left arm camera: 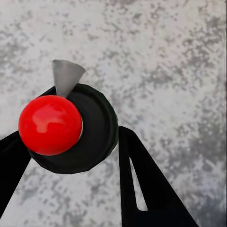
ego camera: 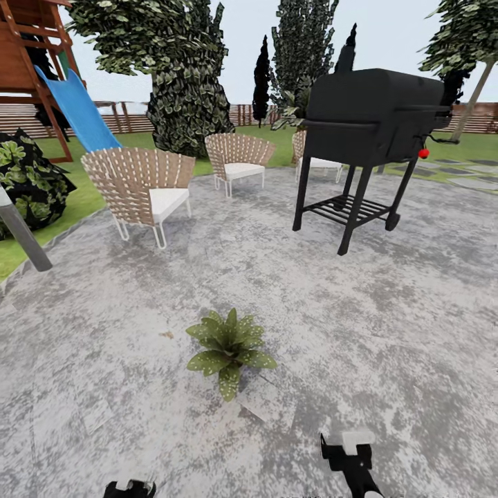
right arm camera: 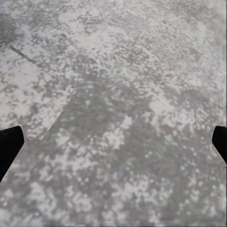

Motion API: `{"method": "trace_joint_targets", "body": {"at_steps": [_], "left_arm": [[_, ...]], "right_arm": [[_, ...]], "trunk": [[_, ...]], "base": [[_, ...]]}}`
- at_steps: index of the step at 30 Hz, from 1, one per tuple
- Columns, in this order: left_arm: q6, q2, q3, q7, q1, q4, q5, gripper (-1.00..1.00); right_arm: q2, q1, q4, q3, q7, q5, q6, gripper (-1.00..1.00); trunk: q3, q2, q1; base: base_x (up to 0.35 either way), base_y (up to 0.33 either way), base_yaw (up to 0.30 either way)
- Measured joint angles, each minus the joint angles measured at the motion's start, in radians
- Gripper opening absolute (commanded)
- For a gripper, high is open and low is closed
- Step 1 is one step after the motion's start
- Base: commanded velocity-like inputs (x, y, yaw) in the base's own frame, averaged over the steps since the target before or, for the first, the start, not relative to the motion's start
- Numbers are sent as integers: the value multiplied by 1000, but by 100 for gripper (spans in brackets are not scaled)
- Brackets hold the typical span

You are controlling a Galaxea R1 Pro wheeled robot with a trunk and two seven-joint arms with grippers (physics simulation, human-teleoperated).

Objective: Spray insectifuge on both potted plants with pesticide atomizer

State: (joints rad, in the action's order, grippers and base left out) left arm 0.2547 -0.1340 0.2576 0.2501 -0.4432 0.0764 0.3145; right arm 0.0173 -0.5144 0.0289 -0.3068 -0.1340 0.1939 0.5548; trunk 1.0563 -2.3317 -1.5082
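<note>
one speckled leafy potted plant (ego camera: 228,348) on mottled patio (ego camera: 387,311).

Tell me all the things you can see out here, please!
Potted plant: one, green white-speckled leaves, on the patio just ahead.
Woven chairs: three, tan with white cushions, far side of the patio.
Grill: one, black with a red knob, right of the chairs.
Slide: one, blue, on a wooden playset at far left.
Trees: several, dark green, behind the chairs.
Patio: one, grey mottled.
Left gripper: black, around a black object with a red ball.
Right gripper: black, open over paving.
</note>
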Motion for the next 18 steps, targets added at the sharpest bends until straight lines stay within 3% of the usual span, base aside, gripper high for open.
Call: {"method": "trace_joint_targets", "body": {"at_steps": [4, 18], "left_arm": [[0, 1, -1, 1, 0, -1, -6, -100], [1, -10, 1, 1, 2, -4, -6, -100]], "right_arm": [[5, 1, -2, 1, 1, 33, 0, 100], [9, 16, -1, 1, 1, 39, 0, 100]], "trunk": [[0, 0, 0], [0, 0, 0]], "base": [[0, 0, -264], [0, 0, -294]]}}
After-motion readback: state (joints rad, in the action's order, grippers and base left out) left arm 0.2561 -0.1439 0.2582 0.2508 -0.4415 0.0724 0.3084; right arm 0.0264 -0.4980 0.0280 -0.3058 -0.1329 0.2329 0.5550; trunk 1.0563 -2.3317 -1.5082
